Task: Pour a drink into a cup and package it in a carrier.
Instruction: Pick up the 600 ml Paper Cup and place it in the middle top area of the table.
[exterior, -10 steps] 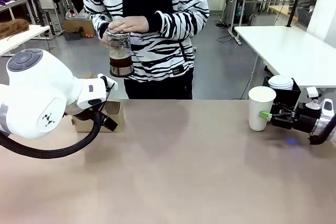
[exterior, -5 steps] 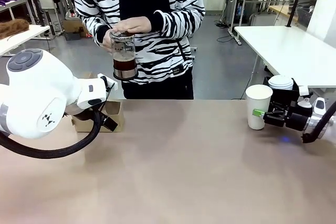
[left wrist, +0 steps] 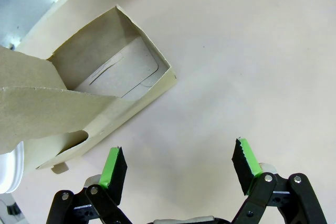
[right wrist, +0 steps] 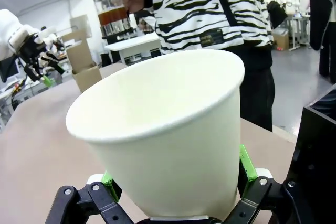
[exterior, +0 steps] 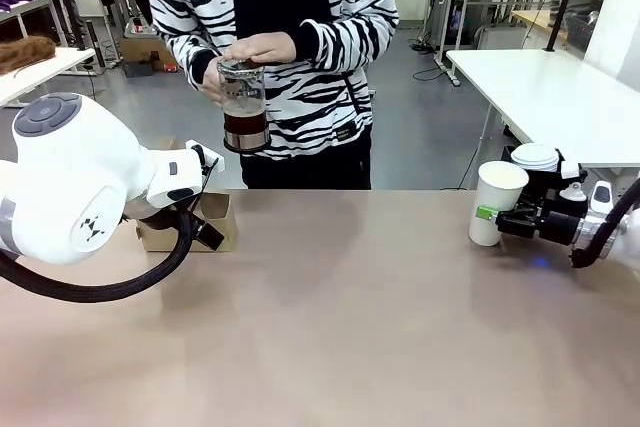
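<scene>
A person at the far side holds the glass jug [exterior: 245,107] of dark brown drink [exterior: 246,127] with both hands, above the table. The white paper cup [exterior: 495,202] stands at the right with no lid, tipped a little, and my right gripper [exterior: 487,214] is shut on its lower wall. In the right wrist view the green pads press both sides of the cup [right wrist: 168,124], and the jug [right wrist: 113,11] shows high at the left. The brown carrier [left wrist: 105,77] lies just beside my left gripper [left wrist: 181,156], which hangs open over bare table. My left arm partly hides the carrier [exterior: 215,217].
A black box [exterior: 548,182] with a stack of white lids [exterior: 535,155] stands right behind the cup, close to my right gripper. My left arm's big white joint [exterior: 70,187] fills the near left. The brown table [exterior: 340,317] stretches between the arms.
My right gripper has shut on the cup, which now leans and sits slightly higher. The person has shifted the jug a little to the right. My left arm has stayed still.
</scene>
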Controlling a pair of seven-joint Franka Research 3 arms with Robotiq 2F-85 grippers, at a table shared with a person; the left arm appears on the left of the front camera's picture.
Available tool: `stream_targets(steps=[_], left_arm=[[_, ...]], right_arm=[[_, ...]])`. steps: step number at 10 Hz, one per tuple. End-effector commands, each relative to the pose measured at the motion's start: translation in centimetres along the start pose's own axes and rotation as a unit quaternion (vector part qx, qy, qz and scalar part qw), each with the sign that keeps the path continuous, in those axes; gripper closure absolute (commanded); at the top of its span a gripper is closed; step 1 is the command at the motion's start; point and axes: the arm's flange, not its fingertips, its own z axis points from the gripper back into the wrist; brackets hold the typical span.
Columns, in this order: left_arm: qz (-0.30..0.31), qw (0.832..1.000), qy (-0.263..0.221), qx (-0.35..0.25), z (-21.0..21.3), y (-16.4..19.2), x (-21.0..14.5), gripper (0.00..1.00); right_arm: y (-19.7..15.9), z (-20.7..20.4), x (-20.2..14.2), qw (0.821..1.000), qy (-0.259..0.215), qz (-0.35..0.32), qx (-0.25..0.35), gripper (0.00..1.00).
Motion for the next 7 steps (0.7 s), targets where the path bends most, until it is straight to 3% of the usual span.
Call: stream_targets(steps=[1,6,7], left_arm=[[0.000,1.000,0.000,-0.001,0.0,0.0,0.0,0.00],[0.000,1.000,0.000,-0.001,0.0,0.0,0.0,0.00],[0.000,1.000,0.000,-0.001,0.0,0.0,0.0,0.00]], right_arm=[[-0.6,-0.8,0.5,1.000,-0.001,-0.027,-0.008,0.20],[-0.1,0.0,0.1,1.000,0.000,-0.012,-0.001,0.20],[1.4,0.2,2.9,1.000,-0.015,-0.018,-0.011,0.20]])
